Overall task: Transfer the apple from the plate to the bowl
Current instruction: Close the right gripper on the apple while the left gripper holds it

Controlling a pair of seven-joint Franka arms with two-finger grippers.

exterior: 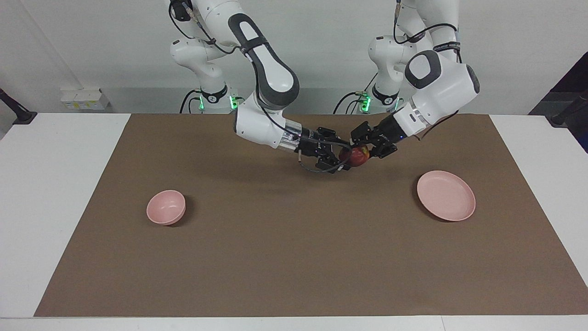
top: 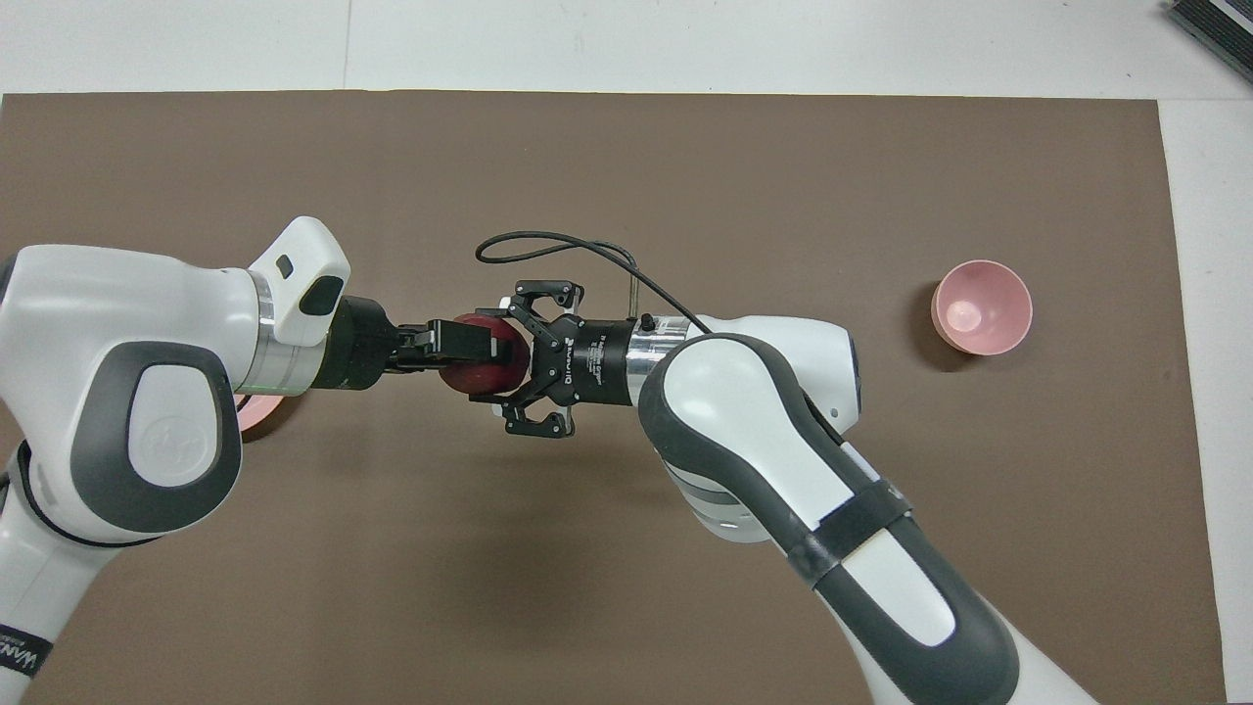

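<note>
Above the middle of the brown mat (exterior: 275, 248), toward the robots' edge, raised clear of it: the apple (exterior: 354, 155), caught between both grippers at once. Clamped from the plate's side by the left gripper (exterior: 367, 148), closed on the fruit. Flanked from the bowl's side by the right gripper (exterior: 341, 157), spread wide around the apple and not yet pinching, as far as can be judged. A handover in mid-air, most likely, since plate (exterior: 446, 195) and bowl (exterior: 166, 207) sit near opposite short edges, each within easy reach of one arm only. Plate bare, toward the left arm's edge. Bowl empty, upright, toward the right arm's edge. Remaining, by this reading: right fingers closing, left letting go, then the carry to the bowl.
</note>
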